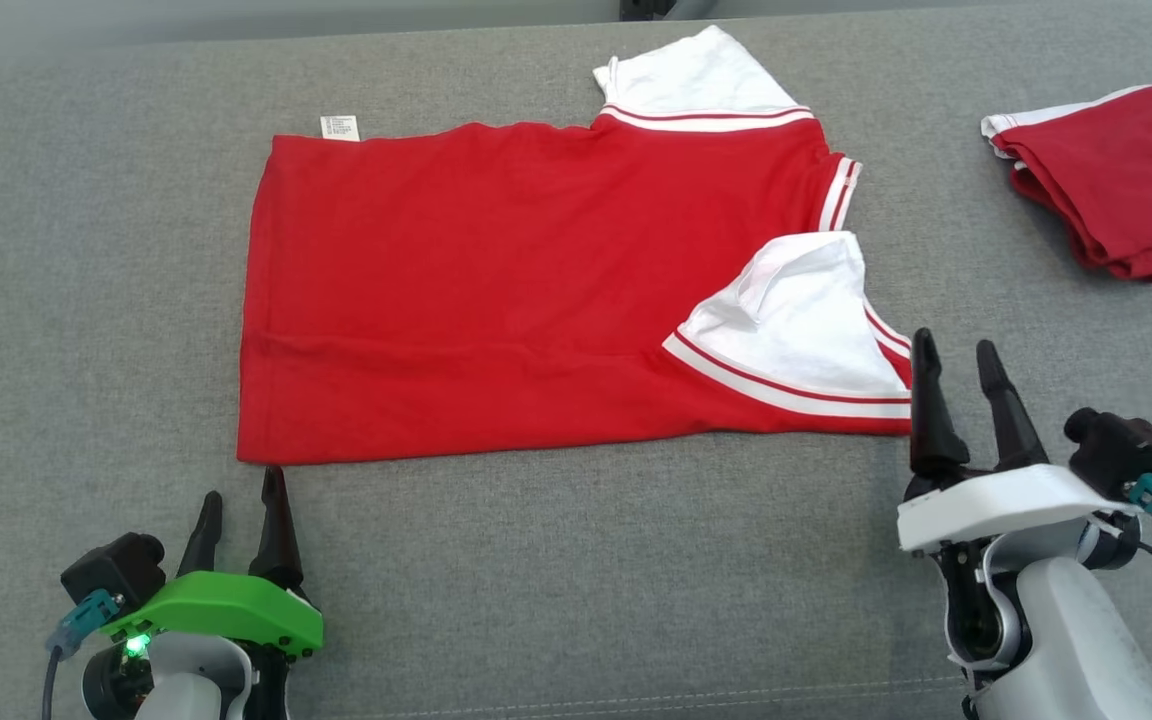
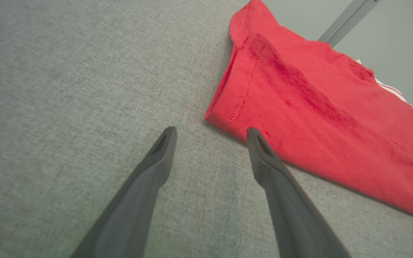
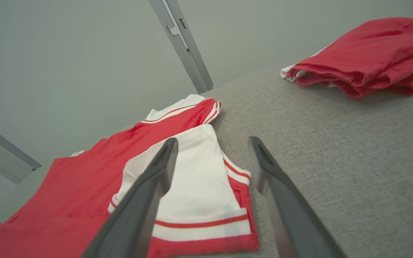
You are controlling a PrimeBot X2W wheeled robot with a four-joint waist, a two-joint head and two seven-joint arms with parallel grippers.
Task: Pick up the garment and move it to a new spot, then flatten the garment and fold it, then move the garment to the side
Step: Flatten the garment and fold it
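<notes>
Behind the garment [image 1: 496, 290] an unreadable label [image 1: 340, 127] pokes out; left claw [image 1: 242, 483] and right claw [image 1: 955, 340] stand spread.

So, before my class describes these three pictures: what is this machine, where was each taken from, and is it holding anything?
It is a two-armed robot. The wide picture comes from a camera on its head, looking down; the other two come from cameras on its wrists, looking along each hand's two dark fingers. On the grey fabric surface lies a red shirt with white sleeves, lying flat, and a second red garment folded at the far right. The left hand and right hand are both open and hold nothing.
</notes>
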